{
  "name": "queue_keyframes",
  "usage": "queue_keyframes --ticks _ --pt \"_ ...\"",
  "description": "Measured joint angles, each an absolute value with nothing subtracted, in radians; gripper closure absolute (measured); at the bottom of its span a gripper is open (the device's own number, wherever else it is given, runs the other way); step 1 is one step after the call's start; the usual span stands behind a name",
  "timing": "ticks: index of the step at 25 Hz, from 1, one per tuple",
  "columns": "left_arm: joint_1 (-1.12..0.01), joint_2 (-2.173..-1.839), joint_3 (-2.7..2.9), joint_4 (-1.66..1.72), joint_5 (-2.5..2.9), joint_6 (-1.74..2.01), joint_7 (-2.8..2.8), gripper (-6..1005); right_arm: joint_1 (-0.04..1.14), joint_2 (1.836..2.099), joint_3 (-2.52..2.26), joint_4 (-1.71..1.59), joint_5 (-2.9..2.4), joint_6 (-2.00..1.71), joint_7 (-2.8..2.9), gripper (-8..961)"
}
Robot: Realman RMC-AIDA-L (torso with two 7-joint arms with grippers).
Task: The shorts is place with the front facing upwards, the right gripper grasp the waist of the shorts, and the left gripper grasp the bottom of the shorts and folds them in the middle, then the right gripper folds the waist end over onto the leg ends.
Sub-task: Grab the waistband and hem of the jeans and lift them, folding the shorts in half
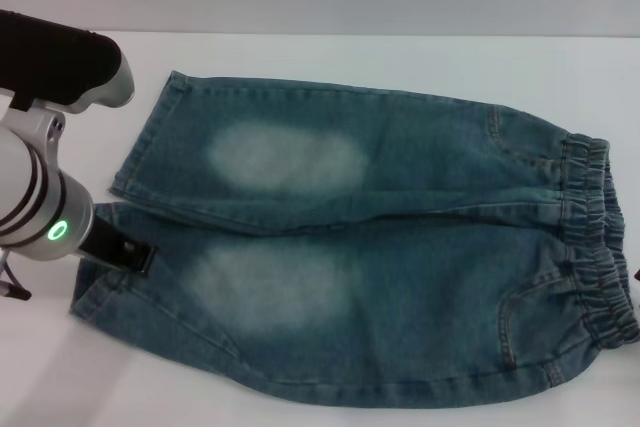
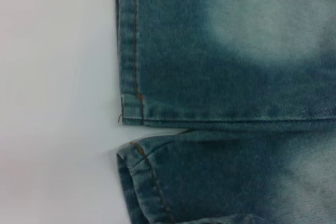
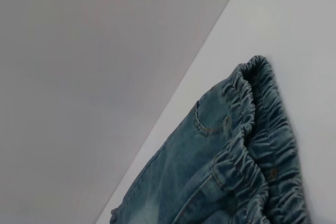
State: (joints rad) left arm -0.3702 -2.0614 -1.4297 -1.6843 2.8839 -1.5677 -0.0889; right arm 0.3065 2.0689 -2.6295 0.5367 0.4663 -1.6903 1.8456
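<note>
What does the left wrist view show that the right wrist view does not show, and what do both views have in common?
Only the left wrist view shows the leg ends: two flat stitched hems, a narrow gap between the legs, and a pale faded patch. Only the right wrist view shows the waist of the shorts, a gathered elastic band, with a pocket corner beside it. Both show the blue denim shorts lying on the white table, and neither shows gripper fingers.
</note>
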Motion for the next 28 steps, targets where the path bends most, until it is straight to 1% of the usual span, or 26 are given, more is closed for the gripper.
queue_keyframes --ticks 28 --pt "-0.378 -2.063 -1.421 -1.692 2.882 -1.578 -0.095 982 0.339 2.068 -2.707 0.500 0.454 -1.646 1.846 178"
